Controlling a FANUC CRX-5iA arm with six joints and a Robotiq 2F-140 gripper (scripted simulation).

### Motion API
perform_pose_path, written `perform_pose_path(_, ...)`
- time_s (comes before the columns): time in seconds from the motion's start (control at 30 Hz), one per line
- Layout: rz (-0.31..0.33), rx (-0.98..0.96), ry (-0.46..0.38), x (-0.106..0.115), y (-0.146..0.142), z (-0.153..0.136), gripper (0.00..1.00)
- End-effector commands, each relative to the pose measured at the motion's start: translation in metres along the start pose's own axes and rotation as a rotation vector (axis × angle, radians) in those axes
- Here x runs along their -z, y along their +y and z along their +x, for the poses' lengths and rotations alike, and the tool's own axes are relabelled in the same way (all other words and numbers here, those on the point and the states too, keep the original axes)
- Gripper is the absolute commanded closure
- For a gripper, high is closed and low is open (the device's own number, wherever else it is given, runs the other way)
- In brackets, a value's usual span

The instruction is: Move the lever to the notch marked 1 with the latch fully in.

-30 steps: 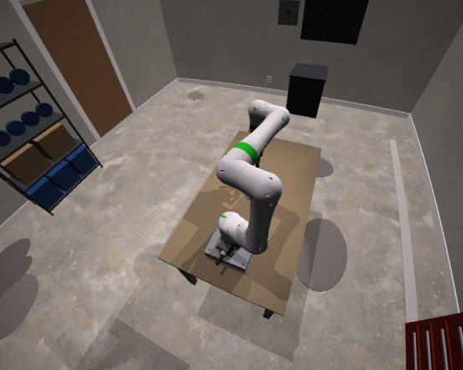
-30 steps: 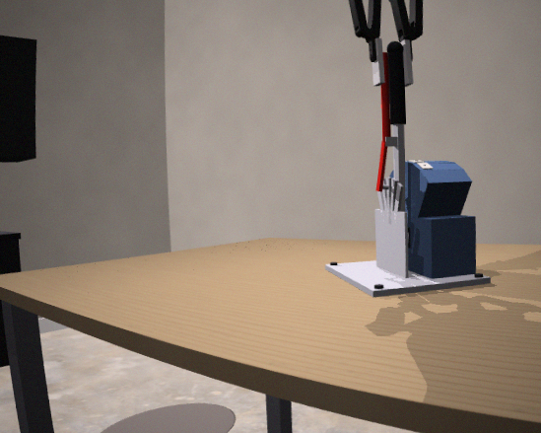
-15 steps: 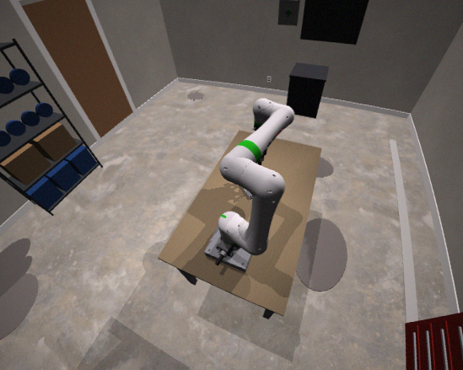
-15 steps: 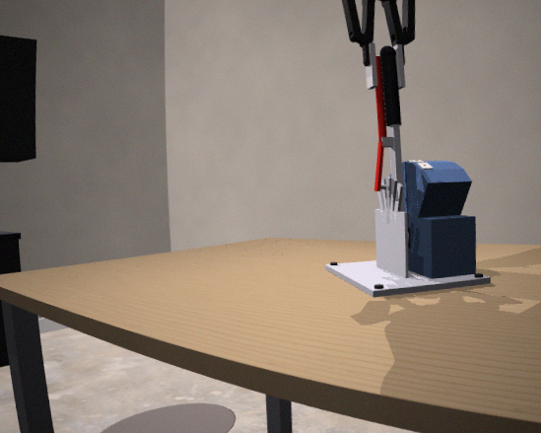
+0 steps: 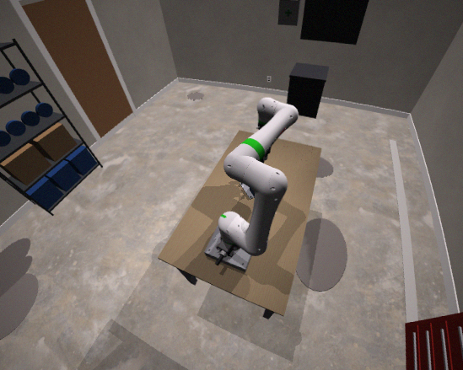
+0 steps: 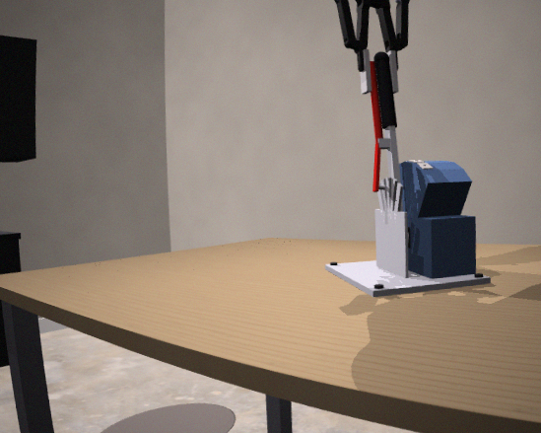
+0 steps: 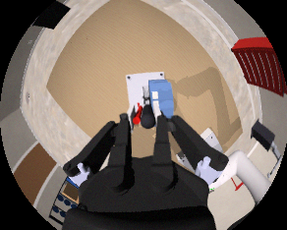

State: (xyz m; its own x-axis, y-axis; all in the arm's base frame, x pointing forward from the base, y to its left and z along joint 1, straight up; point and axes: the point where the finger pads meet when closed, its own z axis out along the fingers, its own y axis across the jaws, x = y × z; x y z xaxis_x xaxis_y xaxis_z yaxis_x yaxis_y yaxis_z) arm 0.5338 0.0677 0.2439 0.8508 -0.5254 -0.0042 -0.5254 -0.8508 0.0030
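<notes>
gripper (image 6: pixel 376 75) pinches red bar (image 6: pixel 375 132) against handle (image 6: pixel 384 90) | above blue housing (image 6: pixel 441 216) | keep squeeze firm while swinging lever

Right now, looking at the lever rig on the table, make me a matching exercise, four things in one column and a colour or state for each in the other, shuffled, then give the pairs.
Things:
1. thin red squeeze bar
2. black two-finger pincer
3. boxy blue housing
4. flat grey base plate

States:
A. bolted flat on the wooden table
B. shut on the bar and black handle grip
C. beside the lever, on the plate
D. pressed against the handle

Pairs: 1-D, 2-B, 3-C, 4-A
</notes>
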Motion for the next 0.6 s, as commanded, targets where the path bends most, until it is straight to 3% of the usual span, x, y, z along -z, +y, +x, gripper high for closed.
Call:
perform_pose_path(0.0,0.000,0.000,0.000,-0.0008,-0.0002,0.0043,1.00)
perform_pose_path(0.57,0.000,0.000,0.000,-0.0017,-0.0002,0.0097,1.00)
